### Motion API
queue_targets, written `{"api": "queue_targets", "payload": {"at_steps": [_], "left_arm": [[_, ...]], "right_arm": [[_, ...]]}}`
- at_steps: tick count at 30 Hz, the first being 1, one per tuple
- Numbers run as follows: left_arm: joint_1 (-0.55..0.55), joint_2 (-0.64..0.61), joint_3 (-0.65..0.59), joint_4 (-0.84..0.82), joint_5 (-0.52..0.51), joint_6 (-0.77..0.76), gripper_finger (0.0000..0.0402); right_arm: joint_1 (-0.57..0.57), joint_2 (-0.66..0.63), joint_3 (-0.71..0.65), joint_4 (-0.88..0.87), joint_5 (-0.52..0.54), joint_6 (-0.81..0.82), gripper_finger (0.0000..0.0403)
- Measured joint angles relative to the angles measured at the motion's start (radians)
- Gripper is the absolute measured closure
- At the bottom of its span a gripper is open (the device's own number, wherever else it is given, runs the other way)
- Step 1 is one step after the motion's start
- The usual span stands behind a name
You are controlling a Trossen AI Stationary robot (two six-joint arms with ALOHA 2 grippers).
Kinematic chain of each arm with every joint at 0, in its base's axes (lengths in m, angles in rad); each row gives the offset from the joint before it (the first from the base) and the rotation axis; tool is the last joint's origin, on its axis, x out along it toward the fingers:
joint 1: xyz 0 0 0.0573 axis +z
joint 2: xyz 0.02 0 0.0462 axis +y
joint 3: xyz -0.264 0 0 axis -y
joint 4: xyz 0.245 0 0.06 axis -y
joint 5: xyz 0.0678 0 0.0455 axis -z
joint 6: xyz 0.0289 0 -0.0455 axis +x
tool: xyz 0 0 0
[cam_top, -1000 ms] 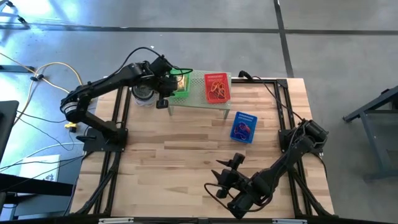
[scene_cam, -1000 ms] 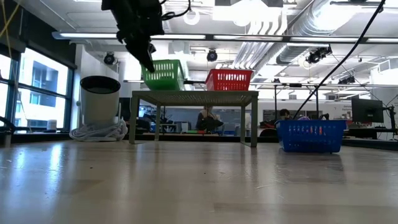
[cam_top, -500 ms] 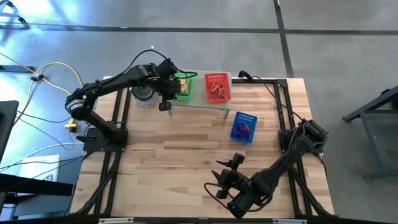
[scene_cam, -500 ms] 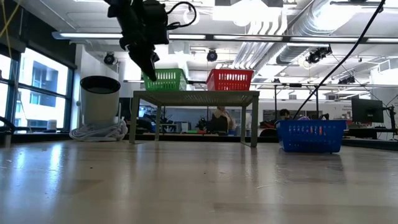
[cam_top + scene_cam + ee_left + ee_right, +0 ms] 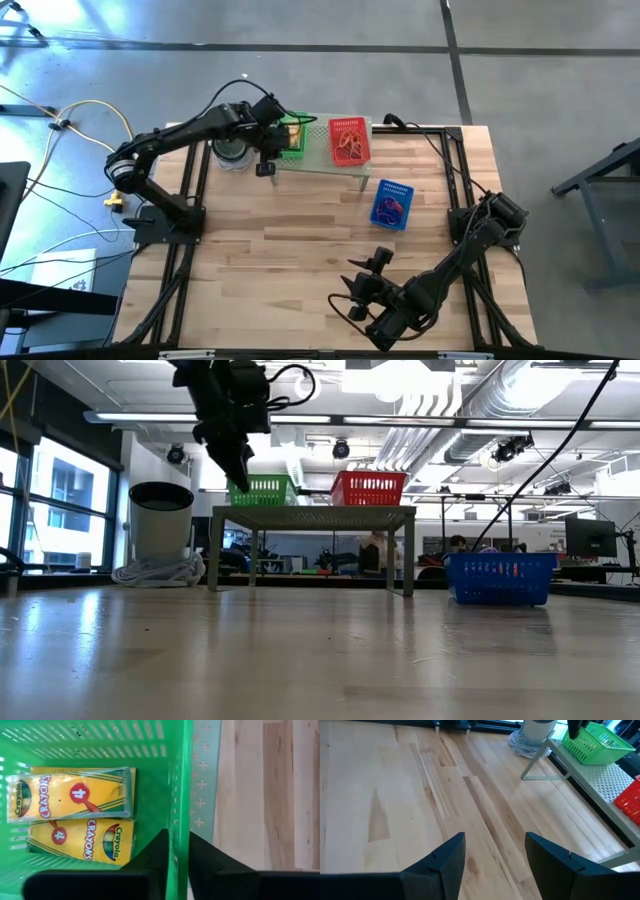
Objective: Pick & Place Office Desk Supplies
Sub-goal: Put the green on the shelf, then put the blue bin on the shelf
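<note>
Left gripper [image 5: 175, 851] jaws straddled the green basket [image 5: 100, 740] wall, one finger inside, one outside, close on the wall; whether they were pinching it couldn't be told. Two yellow crayon packets [image 5: 75, 815] lay inside that basket on the pale-green shelf [image 5: 318, 155]. Right gripper [image 5: 495, 851] jaws spread, empty, high over the table [image 5: 290, 250] near its front edge.

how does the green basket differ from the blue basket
The green basket stands on the pale-green shelf; the blue basket stands on the table. The green basket holds yellow crayon packets; the blue one holds loops. The left gripper straddles the green basket's wall; nothing touches the blue one. Both are slotted plastic.
</note>
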Motion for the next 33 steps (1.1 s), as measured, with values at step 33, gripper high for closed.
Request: {"api": "queue_targets", "payload": {"at_steps": [33], "left_arm": [[-0.407,-0.229,0.024,-0.074,-0.206,-0.327,0.0275]], "right_arm": [[0.0,-0.025,0.0,-0.289,-0.056,0.29,0.0208]]}}
